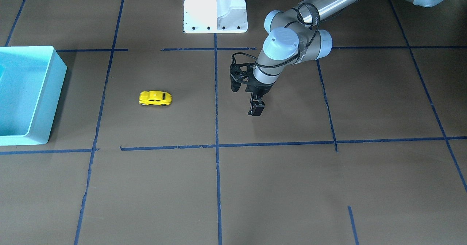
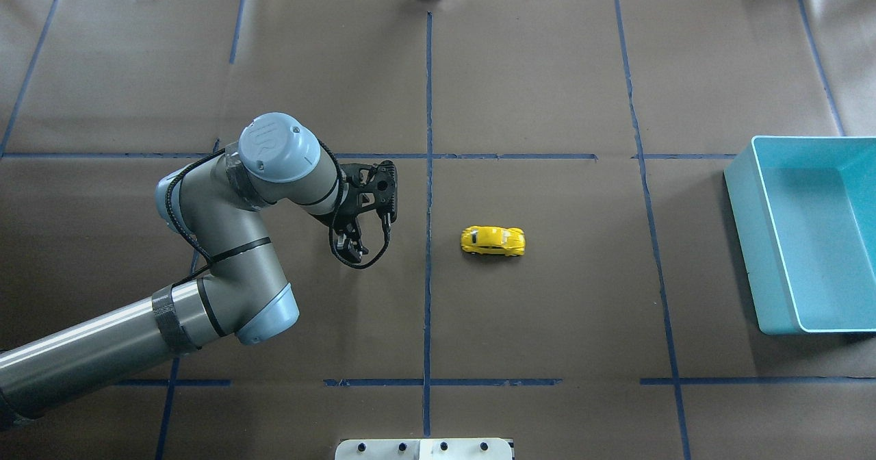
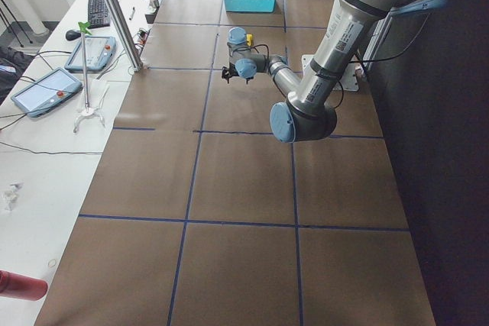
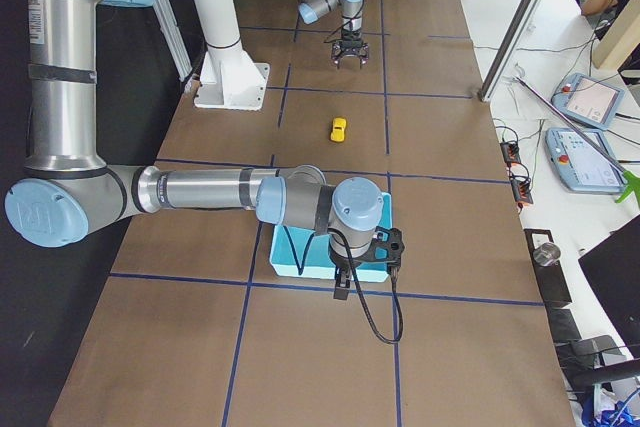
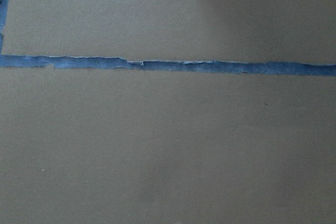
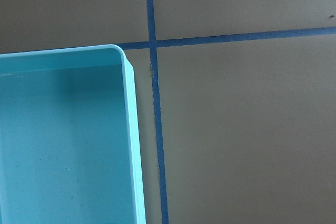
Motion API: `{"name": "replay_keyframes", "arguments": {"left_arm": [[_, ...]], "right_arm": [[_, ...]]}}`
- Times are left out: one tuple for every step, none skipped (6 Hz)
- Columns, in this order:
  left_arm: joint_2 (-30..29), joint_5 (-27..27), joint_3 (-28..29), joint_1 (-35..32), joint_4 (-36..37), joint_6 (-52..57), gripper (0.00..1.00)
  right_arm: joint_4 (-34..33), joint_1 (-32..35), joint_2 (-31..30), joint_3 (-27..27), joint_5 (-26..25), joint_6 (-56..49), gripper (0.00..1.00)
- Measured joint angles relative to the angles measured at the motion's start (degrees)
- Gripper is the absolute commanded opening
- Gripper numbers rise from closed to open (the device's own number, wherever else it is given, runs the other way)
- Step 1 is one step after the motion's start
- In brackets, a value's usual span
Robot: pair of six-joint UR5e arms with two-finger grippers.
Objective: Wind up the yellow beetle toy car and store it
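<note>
A: Well, the left tool hangs empty above the bare worktop, its jaws parted wide by the look of it. What does it want next?

B: It has to cross the blue tape line to reach the yellow car. The car sits on its wheels, well apart from the tool, between it and the blue bin.

A: How should it take hold?

B: Low across the two long flanks, I'd say, with the wheels left free. The car is tiny, rounded and glossy, so a pinch high on the roof would likely slip off. Once held, press it lightly to the worktop and drag it straight backward to wind the spring.

A: Anything to watch?

B: A finger nudging it before both close, because I'd expect it to roll away. Come straight down, centred over it.

A: And the right tool?

B: It hovers near the bin's corner. It is wide open.
</note>
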Motion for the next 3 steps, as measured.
{"name": "replay_keyframes", "arguments": {"left_arm": [[0.1,0.1,0.2,-0.7,0.3,-0.4,1.0],[0.1,0.1,0.4,-1.4,0.8,-0.5,1.0],[0.1,0.1,0.5,-1.8,1.7,-0.6,1.0]], "right_arm": [[0.0,0.0,0.0,0.0,0.0,0.0,1.0],[0.0,0.0,0.0,0.0,0.0,0.0,1.0],[0.0,0.0,0.0,0.0,0.0,0.0,1.0]]}}
